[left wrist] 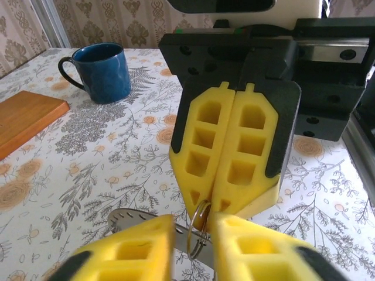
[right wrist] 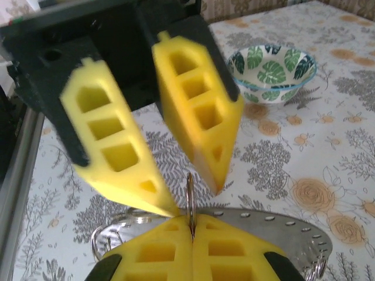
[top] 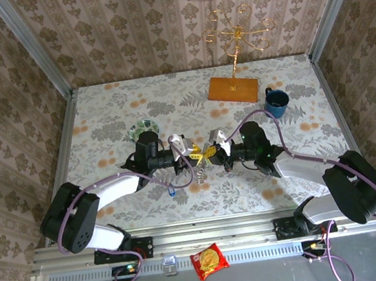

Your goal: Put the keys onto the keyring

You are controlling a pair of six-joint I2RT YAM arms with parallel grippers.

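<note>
Above the middle of the table my two grippers meet tip to tip. My right gripper (top: 214, 152) (right wrist: 192, 229) is shut on the keyring's thin wire loop (right wrist: 190, 196) (left wrist: 190, 235), which stands upright in its pads. A flat grey slotted metal piece (right wrist: 281, 231) (left wrist: 137, 219) hangs under the loop. My left gripper (top: 199, 154) (left wrist: 193, 235) is open, a finger on each side of the loop with a gap between. On the table below the left gripper lies a small blue-headed key (top: 172, 192).
A green-leaf bowl (top: 146, 127) (right wrist: 272, 73) sits behind the left arm. At the back right are a blue mug (top: 276, 101) (left wrist: 105, 70) and a wooden base (top: 233, 87) with a gold wire stand (top: 236, 33). A snack packet (top: 209, 260) lies on the near rail.
</note>
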